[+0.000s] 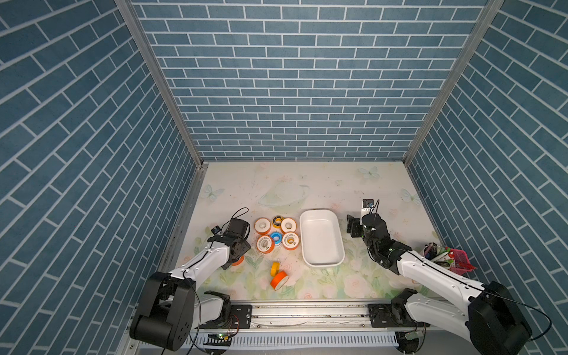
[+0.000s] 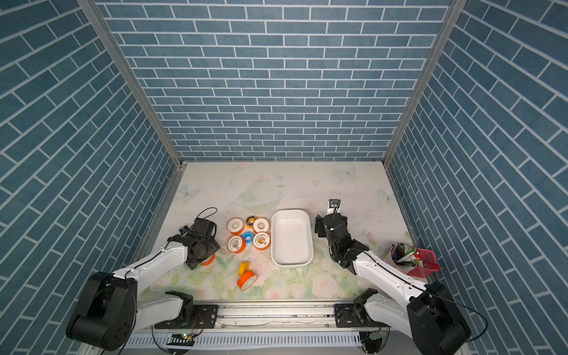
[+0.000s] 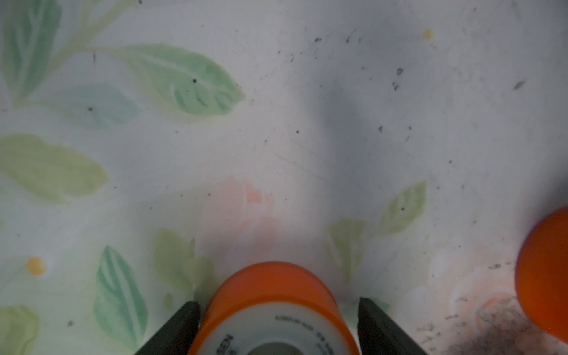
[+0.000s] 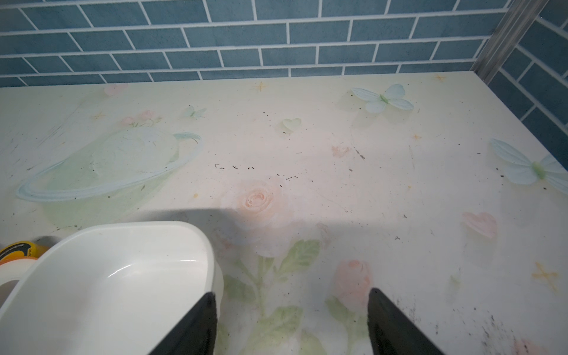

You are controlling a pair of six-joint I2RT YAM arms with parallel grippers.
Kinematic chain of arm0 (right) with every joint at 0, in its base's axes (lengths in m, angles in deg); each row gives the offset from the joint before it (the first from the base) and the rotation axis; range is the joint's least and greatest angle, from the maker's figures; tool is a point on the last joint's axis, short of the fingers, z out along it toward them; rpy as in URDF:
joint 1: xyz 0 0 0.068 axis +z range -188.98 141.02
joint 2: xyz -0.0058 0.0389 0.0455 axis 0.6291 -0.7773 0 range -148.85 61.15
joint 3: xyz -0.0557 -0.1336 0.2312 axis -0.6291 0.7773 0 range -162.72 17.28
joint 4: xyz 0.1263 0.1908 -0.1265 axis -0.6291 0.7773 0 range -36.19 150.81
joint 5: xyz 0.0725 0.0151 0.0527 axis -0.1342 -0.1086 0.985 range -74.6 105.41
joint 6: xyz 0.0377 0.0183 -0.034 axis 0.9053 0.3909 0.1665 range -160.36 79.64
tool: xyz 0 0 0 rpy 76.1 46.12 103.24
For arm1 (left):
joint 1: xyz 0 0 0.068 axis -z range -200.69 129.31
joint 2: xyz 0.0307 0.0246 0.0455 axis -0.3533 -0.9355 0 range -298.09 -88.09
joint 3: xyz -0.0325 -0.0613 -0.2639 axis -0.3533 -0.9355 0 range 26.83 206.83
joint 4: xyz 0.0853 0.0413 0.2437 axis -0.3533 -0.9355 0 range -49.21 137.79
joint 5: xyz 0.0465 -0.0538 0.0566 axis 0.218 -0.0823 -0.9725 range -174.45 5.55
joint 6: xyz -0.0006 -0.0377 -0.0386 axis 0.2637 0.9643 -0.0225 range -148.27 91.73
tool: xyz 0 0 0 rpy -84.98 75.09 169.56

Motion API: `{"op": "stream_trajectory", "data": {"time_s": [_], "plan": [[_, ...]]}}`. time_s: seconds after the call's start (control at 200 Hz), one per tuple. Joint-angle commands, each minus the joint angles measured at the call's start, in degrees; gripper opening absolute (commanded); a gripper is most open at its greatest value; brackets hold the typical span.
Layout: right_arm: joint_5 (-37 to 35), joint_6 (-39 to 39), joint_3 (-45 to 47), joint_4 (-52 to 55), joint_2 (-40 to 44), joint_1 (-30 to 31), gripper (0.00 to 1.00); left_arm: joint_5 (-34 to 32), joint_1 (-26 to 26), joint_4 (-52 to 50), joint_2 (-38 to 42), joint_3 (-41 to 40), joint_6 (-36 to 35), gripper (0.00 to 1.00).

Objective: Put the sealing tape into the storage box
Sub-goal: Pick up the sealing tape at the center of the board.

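Straddling an orange spool (image 3: pixel 270 282), storage box (image 1: pixel 321 239) empty

In both top views, blue brick-print walls (image 1: pixel 307 92) enclose a scuffed floral table (image 1: pixel 338 187); six rolls of sealing tape (image 1: pixel 276 237) cluster just beside the storage box, two loose spools (image 1: pixel 279 279) nearer the front. Left wrist view: the left gripper (image 3: pixel 278 301) stands open around that orange spool, not clamped. Right wrist view: the right gripper (image 4: pixel 292 322) gapes empty beside the box.

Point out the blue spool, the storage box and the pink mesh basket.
blue spool (image 1: pixel 276 236): in a top view, its upper face.
storage box (image 1: pixel 321 236): in a top view, its bare floor.
pink mesh basket (image 1: pixel 461 260): in a top view, its mesh wall.
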Motion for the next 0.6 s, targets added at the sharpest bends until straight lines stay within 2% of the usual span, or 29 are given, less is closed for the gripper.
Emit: {"op": "stream_trajectory", "data": {"time_s": [0.0,0.15,0.32,0.475,0.595], "plan": [[-1.08,-0.81,-0.22,-0.56,-0.51,-0.09,0.77,1.0,1.01,-2.35,-1.1,-0.08,0.21,0.8],[-1.08,-0.79,-0.31,-0.49,-0.56,-0.11,0.77,0.97,1.21,-3.34,-0.18,-0.05,-0.69,0.74],[-1.91,-1.15,-0.1,-0.29,-0.43,-0.11,0.77,0.83,1.72,-6.11,1.77,4.76,-2.51,0.71],[-2.72,-1.34,-0.2,-0.11,-0.65,-0.1,0.76,-0.18,2.34,-9.46,3.91,9.35,-3.99,0.65],[-3.45,-1.15,-0.17,-0.12,-0.76,-0.17,0.76,-1.19,5.3,-11.39,4.4,14.5,-4.8,0.65]]}}
